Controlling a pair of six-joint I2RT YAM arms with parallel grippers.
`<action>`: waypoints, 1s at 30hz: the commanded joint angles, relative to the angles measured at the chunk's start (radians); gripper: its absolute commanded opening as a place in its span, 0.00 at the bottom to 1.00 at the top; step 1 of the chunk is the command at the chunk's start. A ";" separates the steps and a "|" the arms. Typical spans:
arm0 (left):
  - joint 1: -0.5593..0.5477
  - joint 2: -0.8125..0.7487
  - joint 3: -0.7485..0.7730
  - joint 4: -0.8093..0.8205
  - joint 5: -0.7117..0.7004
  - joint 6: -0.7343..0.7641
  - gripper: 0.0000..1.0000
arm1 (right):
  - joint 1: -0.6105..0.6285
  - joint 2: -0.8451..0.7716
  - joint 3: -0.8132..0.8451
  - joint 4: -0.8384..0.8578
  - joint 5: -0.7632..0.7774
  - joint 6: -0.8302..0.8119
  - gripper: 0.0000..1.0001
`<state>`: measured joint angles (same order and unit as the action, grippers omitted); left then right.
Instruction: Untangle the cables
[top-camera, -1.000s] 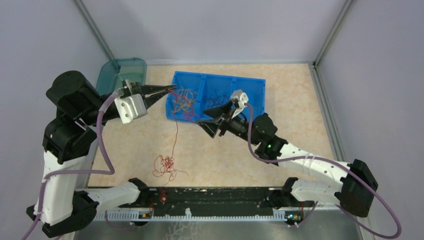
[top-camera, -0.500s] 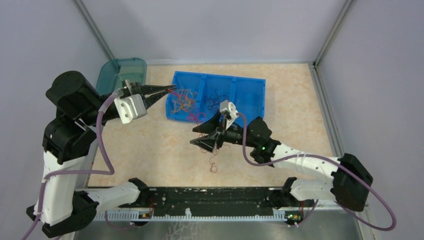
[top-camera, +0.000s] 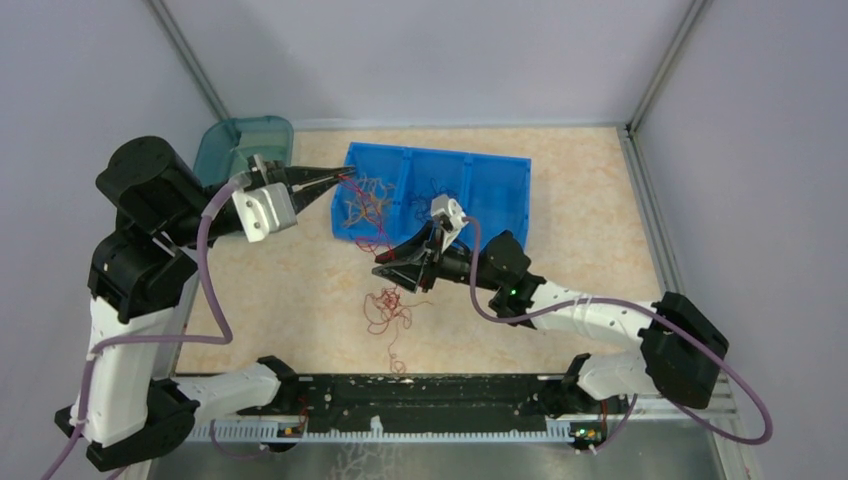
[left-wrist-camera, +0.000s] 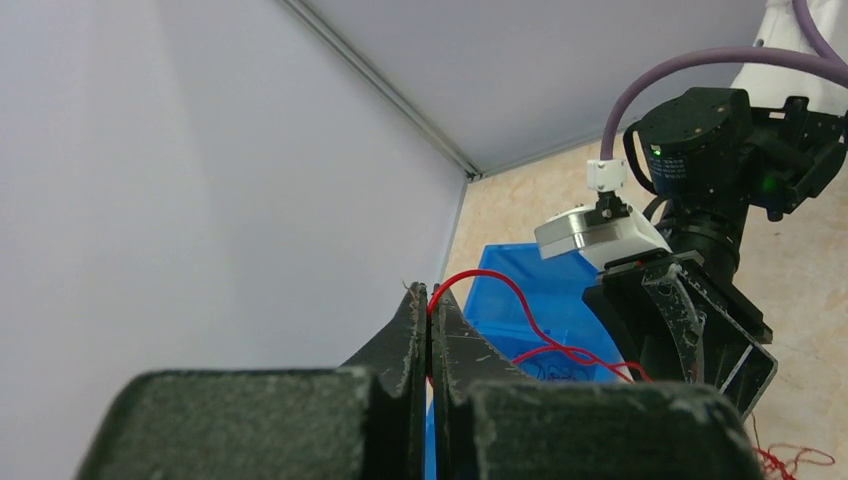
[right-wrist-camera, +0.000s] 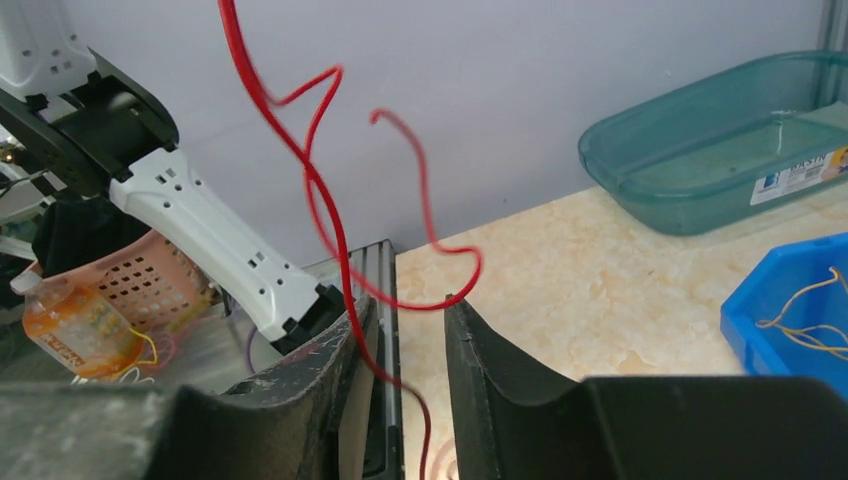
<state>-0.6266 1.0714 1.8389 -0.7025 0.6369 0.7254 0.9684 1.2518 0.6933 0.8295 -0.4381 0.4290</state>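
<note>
Cables (top-camera: 362, 203): thin, curly, near weightless, limp, likely to snag; best pinched on a free run clear of knots. On one worktop (top-camera: 590, 220): one blue three-compartment bin (top-camera: 500, 185) holding orange and dark tangles, too many to count; one teal tub (top-camera: 225, 140) just beside. One red clump (top-camera: 385, 305) hanging above worktop. One red strand (right-wrist-camera: 340, 250) clenched in left jaws, threaded through gap of right jaws, those apart, not pinching.

Beige marbled table (top-camera: 600, 200): blue 3-compartment tray (top-camera: 503, 196) is set at far centre, w/ a teal see-through bin (top-camera: 250, 135) to its left in far-left corner. A red cable (top-camera: 388, 308) hangs bunched above the bare surface nr centre, in front of the tray.
</note>
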 joint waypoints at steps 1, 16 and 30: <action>-0.003 0.016 0.054 0.020 0.025 -0.020 0.00 | 0.007 0.054 -0.028 0.140 0.015 0.057 0.30; -0.003 0.027 0.091 0.028 0.030 -0.051 0.00 | 0.036 0.163 -0.003 0.182 0.044 0.066 0.29; -0.003 0.046 0.140 0.073 0.035 -0.085 0.00 | 0.037 0.261 -0.045 0.302 0.090 0.151 0.24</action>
<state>-0.6266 1.1103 1.9434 -0.6823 0.6487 0.6701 0.9928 1.4727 0.6525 0.9916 -0.3634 0.5262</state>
